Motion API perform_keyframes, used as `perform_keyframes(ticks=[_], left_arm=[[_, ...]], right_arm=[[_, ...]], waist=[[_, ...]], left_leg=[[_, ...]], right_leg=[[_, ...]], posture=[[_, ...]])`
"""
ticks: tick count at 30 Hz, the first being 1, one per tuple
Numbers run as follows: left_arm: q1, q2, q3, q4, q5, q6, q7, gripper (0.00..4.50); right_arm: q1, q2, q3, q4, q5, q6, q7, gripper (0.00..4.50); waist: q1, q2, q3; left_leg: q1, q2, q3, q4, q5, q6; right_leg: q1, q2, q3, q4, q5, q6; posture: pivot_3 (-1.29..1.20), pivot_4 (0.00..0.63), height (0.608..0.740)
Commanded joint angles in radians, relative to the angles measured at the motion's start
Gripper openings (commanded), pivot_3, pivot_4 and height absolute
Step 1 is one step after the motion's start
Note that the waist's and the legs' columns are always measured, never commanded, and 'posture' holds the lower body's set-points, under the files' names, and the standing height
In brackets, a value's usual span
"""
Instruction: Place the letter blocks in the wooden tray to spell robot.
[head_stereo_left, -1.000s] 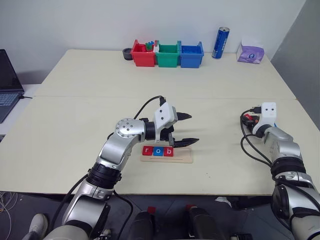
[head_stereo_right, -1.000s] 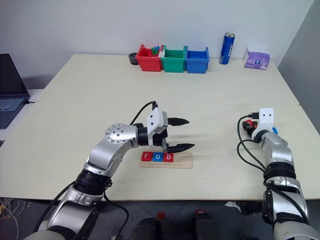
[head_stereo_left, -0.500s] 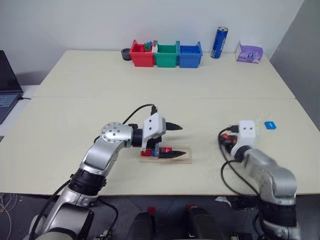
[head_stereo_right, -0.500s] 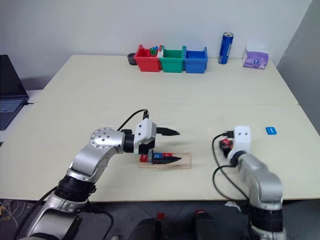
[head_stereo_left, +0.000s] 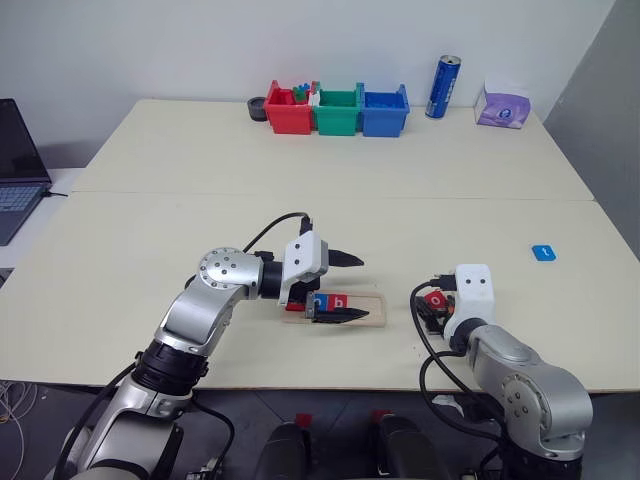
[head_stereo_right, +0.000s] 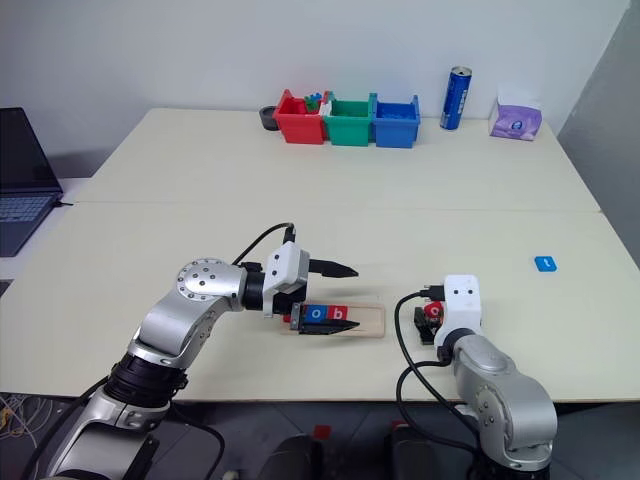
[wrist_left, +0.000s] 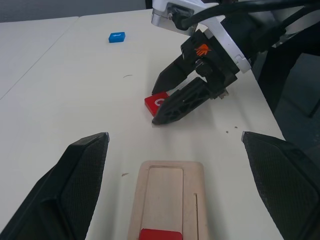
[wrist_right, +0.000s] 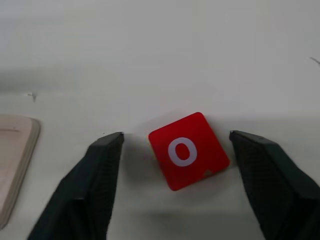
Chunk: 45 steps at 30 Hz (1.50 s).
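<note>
The wooden tray (head_stereo_left: 377, 312) lies near the table's front edge. In it sit a blue "o" letter block (head_stereo_left: 320, 300) and a red "b" block (head_stereo_left: 340, 301); a red block to their left is mostly hidden. My left gripper (head_stereo_left: 363, 287) hovers open over the tray, one finger above the tray's row. Right of the tray, a red "o" block (wrist_right: 188, 150) lies flat on the table between the open fingers of my right gripper (wrist_right: 176, 135), touching neither. A blue block (head_stereo_left: 542, 252) lies alone far to the right.
Red (head_stereo_left: 286, 108), green (head_stereo_left: 336, 110) and blue (head_stereo_left: 383, 110) bins stand at the table's back edge, with a blue can (head_stereo_left: 440, 87) and a purple tissue pack (head_stereo_left: 502, 107) to their right. A laptop (head_stereo_left: 15, 170) is at the far left.
My right arm drew back and left to beside the tray, bringing the red "o" block, then opened and let it go. The blue block was left uncovered. The left gripper sank slightly.
</note>
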Motion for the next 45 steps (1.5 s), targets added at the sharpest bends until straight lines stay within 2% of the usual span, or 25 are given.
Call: perform_keyframes(ticks=[1,4,6,8,10,14,17,22,26,34,45], left_arm=[[-0.016,-0.004,0.009,-0.023,-0.009,-0.015,-0.001,4.50],[-0.016,-0.008,0.012,-0.020,-0.008,-0.018,0.002,4.50],[-0.016,-0.009,0.014,-0.018,-0.009,-0.019,0.003,4.50],[-0.016,-0.011,0.016,-0.017,-0.011,-0.020,0.001,4.50],[-0.017,-0.014,0.016,-0.015,-0.015,-0.022,-0.003,4.50],[-0.022,-0.023,0.013,-0.010,-0.012,-0.029,0.001,4.50],[-0.022,-0.025,0.015,-0.015,-0.012,-0.027,0.004,4.50],[-0.001,-0.008,0.029,-0.042,-0.020,-0.018,0.004,4.50],[0.014,0.004,0.037,-0.057,-0.023,-0.011,0.012,4.50],[0.026,0.013,0.044,-0.077,-0.031,0.002,0.023,4.50],[0.015,0.017,0.046,-0.073,-0.039,0.008,0.022,4.50]], right_arm=[[-0.051,0.037,-0.067,-0.048,0.025,0.008,0.012,4.46],[-0.186,0.014,-0.127,-0.043,0.053,-0.025,0.051,4.46],[-0.281,-0.064,-0.146,0.008,0.089,-0.082,0.138,4.46],[-0.331,-0.180,-0.130,0.089,0.136,-0.175,0.295,4.46],[-0.344,-0.315,-0.096,0.183,0.165,-0.339,0.504,4.46],[-0.284,-0.543,0.003,0.449,0.094,-0.756,0.859,4.46],[-0.266,-0.630,0.064,0.630,0.042,-0.994,1.025,4.46],[-0.321,-0.706,0.152,0.938,-0.025,-1.244,1.242,4.46],[-0.358,-0.723,0.193,1.104,-0.069,-1.387,1.336,4.46],[-0.384,-0.703,0.228,1.218,-0.108,-1.511,1.421,4.46],[-0.405,-0.680,0.223,1.222,-0.098,-1.486,1.426,4.46]], waist=[[0.000,0.000,0.000],[-0.002,0.000,0.000],[-0.003,0.001,0.001],[-0.003,0.001,0.001],[-0.001,0.000,0.001],[0.000,0.000,0.001],[-0.001,-0.001,0.001],[-0.005,-0.001,0.002],[-0.004,-0.001,0.002],[-0.002,-0.002,0.002],[-0.002,-0.002,0.002]], left_leg=[[0.000,0.000,0.000,0.000,0.000,0.000],[0.000,0.000,0.000,0.000,0.000,0.000],[-0.001,0.000,0.001,0.000,0.000,0.000],[-0.001,0.000,0.001,0.000,0.000,0.000],[-0.001,0.000,0.002,-0.001,0.000,0.000],[-0.001,-0.001,0.001,-0.004,0.000,0.001],[-0.001,-0.001,0.003,-0.005,0.000,0.001],[0.002,-0.001,0.004,-0.005,0.000,0.001],[0.004,0.000,0.004,-0.005,0.000,0.001],[0.009,0.000,0.004,-0.005,0.000,0.001],[0.011,0.000,0.003,-0.004,0.000,0.000]], right_leg=[[0.000,0.000,0.000,0.000,0.000,0.000],[0.000,0.000,0.000,0.000,0.000,0.000],[-0.002,0.000,-0.001,0.001,0.000,0.000],[-0.002,0.000,-0.001,0.000,0.001,-0.001],[-0.001,0.000,-0.002,-0.001,0.003,-0.004],[-0.001,0.000,-0.002,-0.003,0.002,-0.004],[-0.001,-0.001,-0.002,-0.004,0.002,-0.004],[-0.002,0.000,-0.001,-0.001,0.002,-0.004],[0.000,0.000,0.000,0.000,0.003,-0.005],[0.005,-0.001,0.000,-0.001,0.003,-0.005],[0.006,-0.001,0.001,0.000,0.003,-0.005]], posture=[[0.00,0.150,0.740],[0.00,0.150,0.740],[0.00,0.150,0.740],[0.00,0.150,0.740],[0.00,0.150,0.740],[0.00,0.150,0.740],[0.00,0.150,0.740],[0.00,0.150,0.740],[0.00,0.150,0.740],[0.00,0.150,0.740],[0.00,0.150,0.740]])
